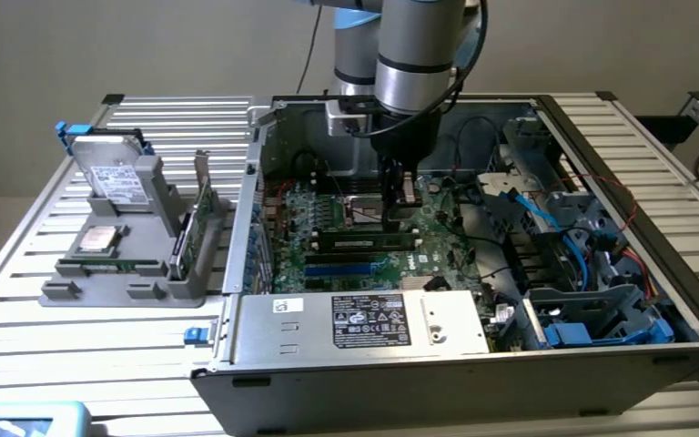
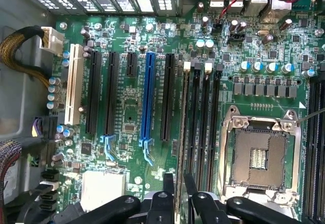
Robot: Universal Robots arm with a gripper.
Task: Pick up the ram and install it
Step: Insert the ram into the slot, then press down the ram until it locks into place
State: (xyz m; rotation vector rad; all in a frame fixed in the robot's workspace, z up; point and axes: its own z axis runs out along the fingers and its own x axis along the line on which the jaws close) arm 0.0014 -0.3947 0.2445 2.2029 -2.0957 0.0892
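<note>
On the exterior view's left a grey rack (image 1: pixel 95 293) of spare parts sits on the slatted surface (image 1: pixel 83 355), and at the centre the tool (image 1: pixel 396 187) reaches down into the open computer case (image 1: pixel 447 382). In the wrist view its fingers (image 2: pixel 167 188) are parted around the ram (image 2: pixel 182 132), seen edge-on as a thin strip in one of the black memory slots (image 2: pixel 205 122) beside the empty processor socket (image 2: pixel 259 158). The step in hand looks like pressing the ram home, which calls for the stick square in its slot.

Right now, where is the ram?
In the wrist view the ram stands edge-on between the end effector's parted fingers, in one of the black memory slots beside the open processor socket on the motherboard.
</note>
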